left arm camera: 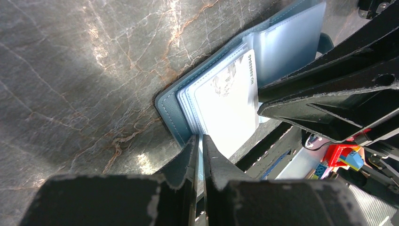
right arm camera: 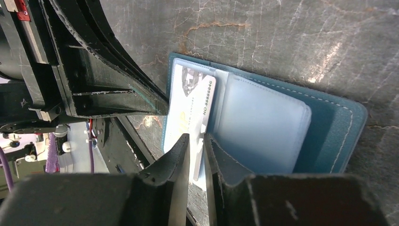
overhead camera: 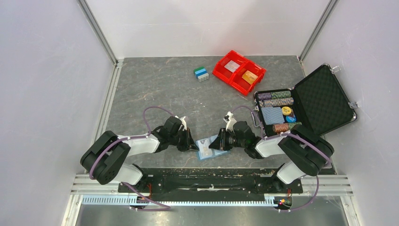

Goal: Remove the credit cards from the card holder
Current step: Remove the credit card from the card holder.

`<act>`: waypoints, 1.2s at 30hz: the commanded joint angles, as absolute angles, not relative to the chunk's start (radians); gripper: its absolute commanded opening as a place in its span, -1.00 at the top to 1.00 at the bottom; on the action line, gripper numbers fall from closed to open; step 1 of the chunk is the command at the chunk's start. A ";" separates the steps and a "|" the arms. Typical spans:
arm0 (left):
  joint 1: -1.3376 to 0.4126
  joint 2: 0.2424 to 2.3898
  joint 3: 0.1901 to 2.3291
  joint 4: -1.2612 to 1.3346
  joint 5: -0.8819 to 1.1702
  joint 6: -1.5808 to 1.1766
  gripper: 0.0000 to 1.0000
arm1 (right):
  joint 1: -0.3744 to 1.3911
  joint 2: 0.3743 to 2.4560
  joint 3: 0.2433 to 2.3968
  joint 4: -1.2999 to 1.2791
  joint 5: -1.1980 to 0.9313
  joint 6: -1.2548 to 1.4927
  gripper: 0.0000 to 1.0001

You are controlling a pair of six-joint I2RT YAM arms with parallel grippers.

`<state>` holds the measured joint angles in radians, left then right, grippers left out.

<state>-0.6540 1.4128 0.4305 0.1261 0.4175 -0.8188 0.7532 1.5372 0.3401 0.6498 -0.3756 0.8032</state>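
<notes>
The light-blue card holder (overhead camera: 207, 148) lies spread open near the table's front edge, between my two grippers. My left gripper (left arm camera: 199, 139) is shut on the holder's (left arm camera: 169, 110) near cover edge. A white printed credit card (right arm camera: 188, 101) sticks partly out of a clear sleeve. My right gripper (right arm camera: 197, 137) straddles this card's lower edge, its jaws narrow with a thin gap showing on each side. In the top view the left gripper (overhead camera: 194, 146) and right gripper (overhead camera: 217, 142) point at each other. An orange card (overhead camera: 250, 76) and a whitish card (overhead camera: 231, 66) lie in the red bin.
The red two-compartment bin (overhead camera: 226, 76) stands at the back centre. A small blue-green block (overhead camera: 201, 73) sits to its left. An open black case (overhead camera: 324, 96) with poker chips and a patterned deck stands at the right. White walls enclose the table.
</notes>
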 commanded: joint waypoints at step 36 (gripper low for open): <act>-0.660 1.451 0.502 -0.026 0.373 -0.757 0.68 | 0.566 1.252 0.180 0.594 -0.440 0.741 1.00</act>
<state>-0.6567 1.4536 0.4942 0.0479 0.4171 -0.8032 0.5793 1.3010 0.1883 0.6312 -0.4225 0.7734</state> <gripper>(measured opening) 0.144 0.005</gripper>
